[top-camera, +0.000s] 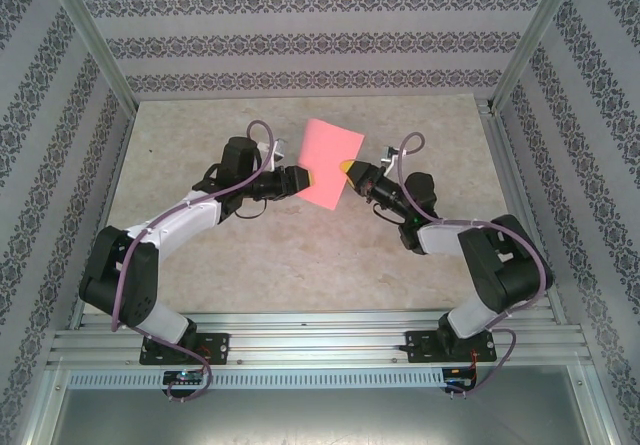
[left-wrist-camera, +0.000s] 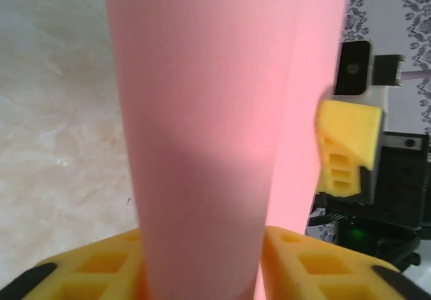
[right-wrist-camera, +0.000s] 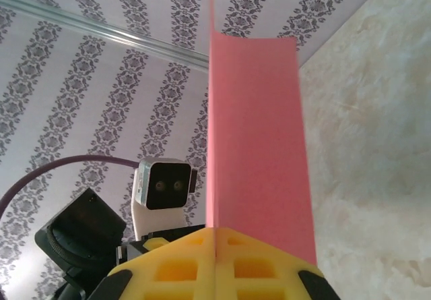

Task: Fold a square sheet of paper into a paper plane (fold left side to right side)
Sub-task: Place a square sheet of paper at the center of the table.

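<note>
A thin, plain salmon-pink square sheet of paper (top-camera: 330, 160) is held up over the beige, marble-patterned table (top-camera: 300, 265), above the table's middle and a little toward its far edge. From the overhead camera it reads as a tilted rectangle rather than a full square. The wrist cameras show it (left-wrist-camera: 202, 145) doubled over into two layers that stand slightly apart, not pressed flat.

The right gripper (top-camera: 350, 170), with yellow fingers on a black arm, sits over the table just right of its centre. In its own camera its two yellow fingers (right-wrist-camera: 262, 266) are pressed together with no gap. The lower edge of the sheet (right-wrist-camera: 259, 145) is pinched in the seam between them and rises straight up from there.

The left gripper (top-camera: 300, 178), also yellow-fingered on a black and white arm, sits over the table just left of its centre. In its camera its jaws (left-wrist-camera: 202, 266) stand clearly apart, and the doubled sheet passes up through the gap between the two fingers. Whether they press on it cannot be told.

Both arms reach inward from their bases at the table's near edge. Walls covered in grey, floral-striped wallpaper (top-camera: 300, 45) enclose the table on three sides.
</note>
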